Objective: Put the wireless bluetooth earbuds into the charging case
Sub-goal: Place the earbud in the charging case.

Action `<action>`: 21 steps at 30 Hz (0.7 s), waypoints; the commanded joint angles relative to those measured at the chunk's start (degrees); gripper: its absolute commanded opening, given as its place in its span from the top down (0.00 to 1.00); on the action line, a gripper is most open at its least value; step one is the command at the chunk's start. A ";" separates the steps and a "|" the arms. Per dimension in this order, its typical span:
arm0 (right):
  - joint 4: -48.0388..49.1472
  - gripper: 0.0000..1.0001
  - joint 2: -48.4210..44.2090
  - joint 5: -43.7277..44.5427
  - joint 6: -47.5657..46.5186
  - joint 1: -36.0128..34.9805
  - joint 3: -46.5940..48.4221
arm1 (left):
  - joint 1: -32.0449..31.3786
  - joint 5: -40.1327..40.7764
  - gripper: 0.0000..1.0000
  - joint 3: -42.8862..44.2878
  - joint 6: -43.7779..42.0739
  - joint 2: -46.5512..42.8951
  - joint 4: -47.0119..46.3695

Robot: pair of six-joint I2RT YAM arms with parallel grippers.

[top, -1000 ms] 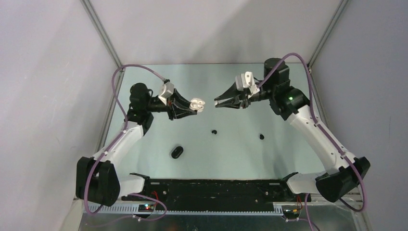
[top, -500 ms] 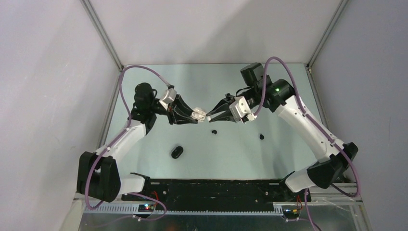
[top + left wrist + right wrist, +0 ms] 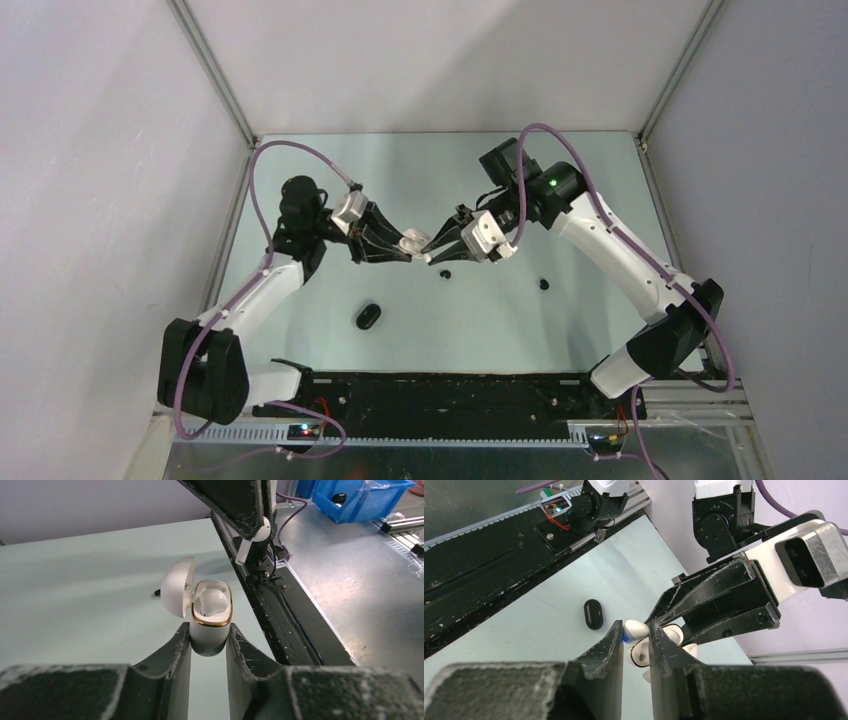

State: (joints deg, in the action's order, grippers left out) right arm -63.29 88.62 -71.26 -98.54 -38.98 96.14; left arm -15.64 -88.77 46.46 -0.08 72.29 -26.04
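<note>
My left gripper (image 3: 403, 246) is shut on the white charging case (image 3: 411, 241), lid open. In the left wrist view the case (image 3: 211, 627) stands upright between the jaws, with one white earbud (image 3: 213, 601) seated inside. My right gripper (image 3: 431, 251) is shut on a second white earbud (image 3: 635, 628), right at the case's open mouth (image 3: 640, 655). In the left wrist view this bud (image 3: 245, 551) hangs just beyond the case. Two black earbuds (image 3: 445, 273) (image 3: 544, 284) lie on the table. A black case (image 3: 368, 316) lies shut at the near left.
The black case also shows in the right wrist view (image 3: 593, 614), below the meeting grippers. A black rail (image 3: 450, 390) runs along the table's near edge between the arm bases. Grey walls stand at the left, right and back.
Both arms have closed in toward the table's middle. The right gripper has swung round and come down with its white earbud until its tips meet the open case in the left gripper.
</note>
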 commanded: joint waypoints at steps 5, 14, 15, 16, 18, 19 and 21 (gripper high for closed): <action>2.96 0.94 0.74 1.90 2.70 -0.63 1.91 | -0.54 -0.16 1.00 -1.73 -4.10 -4.17 -1.83; 1.09 0.95 1.76 3.64 0.28 -0.83 2.03 | -0.53 0.35 1.00 -3.13 -5.19 -5.83 -1.83; 0.87 0.95 1.85 3.62 -0.27 -0.83 2.06 | -0.53 0.40 1.00 -3.19 -5.20 -5.89 -1.78; 0.83 0.94 1.88 3.65 -0.43 -0.88 2.05 | -0.53 0.30 1.00 -3.20 -5.20 -5.91 -1.75; 0.64 0.94 2.05 3.56 -0.81 -0.95 2.22 | -0.53 0.27 1.00 -3.28 -5.31 -5.96 -1.76; 0.34 0.95 2.12 3.27 -1.29 -0.97 2.32 | -0.53 0.31 1.00 -3.34 -5.34 -6.01 -1.74; -0.79 0.95 2.25 2.78 -2.55 -0.99 2.76 | -0.53 0.27 1.00 -3.33 -5.13 -5.83 -1.73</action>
State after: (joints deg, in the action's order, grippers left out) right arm -61.98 90.26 -67.90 -98.26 -39.66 96.23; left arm -15.86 -88.47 43.05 -3.60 68.45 -26.33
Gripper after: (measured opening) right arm 0.239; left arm 0.298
